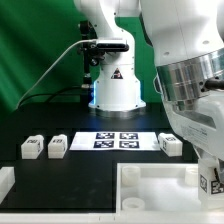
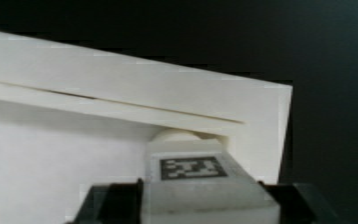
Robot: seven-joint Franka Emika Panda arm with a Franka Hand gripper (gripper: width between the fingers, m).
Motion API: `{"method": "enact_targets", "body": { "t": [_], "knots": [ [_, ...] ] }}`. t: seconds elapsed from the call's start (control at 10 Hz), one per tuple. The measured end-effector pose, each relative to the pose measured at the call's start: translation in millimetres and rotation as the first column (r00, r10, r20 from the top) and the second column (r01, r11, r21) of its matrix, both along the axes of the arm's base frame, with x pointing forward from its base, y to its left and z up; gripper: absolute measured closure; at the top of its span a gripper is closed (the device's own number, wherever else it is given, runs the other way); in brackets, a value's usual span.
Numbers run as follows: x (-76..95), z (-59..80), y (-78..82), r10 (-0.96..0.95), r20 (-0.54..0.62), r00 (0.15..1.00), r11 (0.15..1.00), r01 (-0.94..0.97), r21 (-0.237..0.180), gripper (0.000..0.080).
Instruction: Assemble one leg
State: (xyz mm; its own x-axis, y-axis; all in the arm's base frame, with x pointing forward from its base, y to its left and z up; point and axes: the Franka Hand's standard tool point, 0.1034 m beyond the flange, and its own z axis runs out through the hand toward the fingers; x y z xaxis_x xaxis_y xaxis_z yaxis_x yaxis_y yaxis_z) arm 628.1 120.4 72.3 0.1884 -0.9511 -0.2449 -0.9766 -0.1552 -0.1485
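Note:
In the wrist view my gripper [image 2: 195, 203] is shut on a leg [image 2: 197, 172], a small white block with a black-and-white tag facing the camera. A dark finger [image 2: 115, 202] presses on each side of it. The leg's rounded end touches or hovers just over a corner of the large white tray-like part [image 2: 87, 120]; I cannot tell which. In the exterior view the gripper [image 1: 208, 182] and the held leg are at the far right, over the tray-like part [image 1: 150, 186]. Three more legs lie on the black table: two on the exterior view's left [image 1: 31, 149] [image 1: 57, 147] and one right of centre [image 1: 169, 144].
The marker board [image 1: 115, 141] lies flat mid-table in front of the robot base [image 1: 116, 90]. My arm's thick white link [image 1: 185, 60] fills the exterior view's upper right. A white block [image 1: 5, 182] sits at the left edge. A green curtain hangs behind.

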Motion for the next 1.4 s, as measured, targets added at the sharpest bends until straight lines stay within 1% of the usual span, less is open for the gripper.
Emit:
{"method": "enact_targets", "body": {
  "t": [0.1,0.2,0.3,0.4,0.5,0.6,0.7,0.8,0.9,1.0,1.1,1.2,1.3,1.4],
  "knots": [
    [0.0,-0.1,-0.2,0.03,0.008,1.0,1.0,-0.03,-0.004,0.0419],
    [-0.1,-0.2,-0.1,0.078,0.021,0.997,0.997,-0.078,-0.01,0.0234],
    [-1.8,-0.8,1.3,0.167,0.033,0.985,0.986,-0.167,-0.021,0.0234],
    [-3.0,-0.5,3.1,0.295,0.05,0.954,0.955,-0.293,-0.041,0.0167],
    [-3.6,1.3,6.1,0.498,0.06,0.865,0.865,-0.492,-0.095,0.0167],
    [-3.0,2.8,9.2,0.608,0.064,0.791,0.791,-0.598,-0.131,0.0153],
    [-3.0,1.7,6.6,0.678,0.076,0.731,0.733,-0.664,-0.149,0.0153],
    [-2.9,1.4,5.3,0.757,0.088,0.648,0.652,-0.739,-0.17,0.015],
    [-3.1,1.3,3.8,0.84,0.084,0.536,0.541,-0.817,-0.199,0.015],
    [-0.9,2.1,0.8,0.911,0.062,0.408,0.41,-0.881,-0.235,0.015],
    [4.3,4.1,-2.6,0.987,0.03,0.159,0.161,-0.942,-0.295,0.015],
    [5.0,4.1,-3.6,0.998,0.027,0.06,0.065,-0.948,-0.311,0.015],
    [4.5,3.7,-2.9,0.994,0.032,0.105,0.11,-0.946,-0.304,0.015],
    [4.5,3.6,-3.0,0.993,0.032,0.115,0.12,-0.946,-0.303,0.0266]
  ]
}}
